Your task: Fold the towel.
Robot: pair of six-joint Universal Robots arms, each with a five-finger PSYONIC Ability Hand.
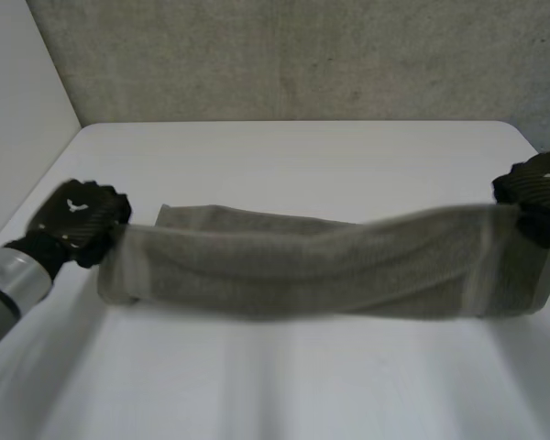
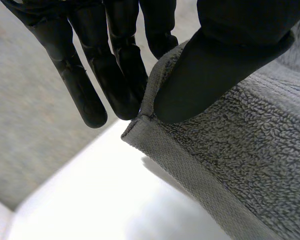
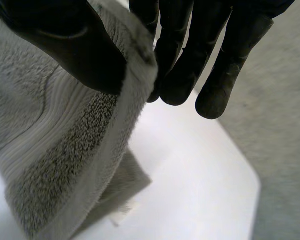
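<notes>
Holds a grey-green towel [image 1: 321, 261] stretched long and narrow across the white table [image 1: 302, 156], one end in each hand. Sags a little in the middle, blurred along its length, with a second layer showing behind the upper edge towards the left end. Hard to tell whether the lower edge touches the table or hangs just above it.

At the left end, gripped by the left hand [image 1: 78, 220], near the table's left edge. From the left wrist: pinches a hemmed corner of the cloth, thumb [image 2: 215, 70] pressed on the looped face, straight fingers [image 2: 90, 85] behind the hem, bare table beneath.

At the right end, gripped by the right hand [image 1: 536, 192], close to the table's right edge and a little farther back than the left. From the right wrist: clamps the edge the same way, thumb on the ribbed band of the cloth, fingers straight on the far side, more of the towel hanging below towards the table.

Behind the table, a rough grey wall [image 1: 302, 55]
</notes>
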